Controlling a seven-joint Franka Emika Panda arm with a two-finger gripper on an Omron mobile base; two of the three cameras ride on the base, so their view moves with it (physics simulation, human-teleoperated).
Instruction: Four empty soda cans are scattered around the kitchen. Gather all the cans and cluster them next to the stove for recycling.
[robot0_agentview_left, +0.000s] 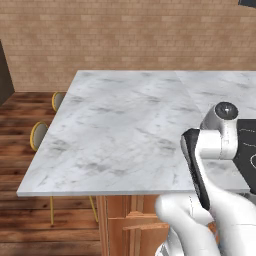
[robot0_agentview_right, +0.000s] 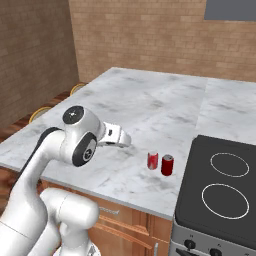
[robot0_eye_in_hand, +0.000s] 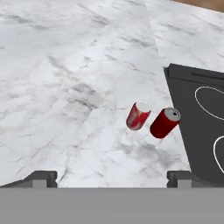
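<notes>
Two red soda cans stand upright side by side on the marble counter (robot0_agentview_right: 130, 105), just left of the stove (robot0_agentview_right: 220, 195). The left can (robot0_agentview_right: 152, 160) (robot0_eye_in_hand: 138, 115) is a lighter red. The darker right can (robot0_agentview_right: 167, 165) (robot0_eye_in_hand: 165, 122) stands a short gap from the black cooktop's edge (robot0_eye_in_hand: 197, 118). My gripper (robot0_eye_in_hand: 111, 178) hovers over the counter to the cans' left, back from them and looking at them. Its fingertips (robot0_eye_in_hand: 41, 177) stand wide apart, open, with nothing between them. In the right base view the gripper (robot0_agentview_right: 124, 140) sits at the end of the bent arm.
The marble island counter (robot0_agentview_left: 120, 130) stretches far to the left and back. Two yellow-rimmed stools (robot0_agentview_left: 38, 135) stand at its left side over the wood floor. Brick walls close the room behind. The stove's knobs (robot0_agentview_right: 190, 244) face the base.
</notes>
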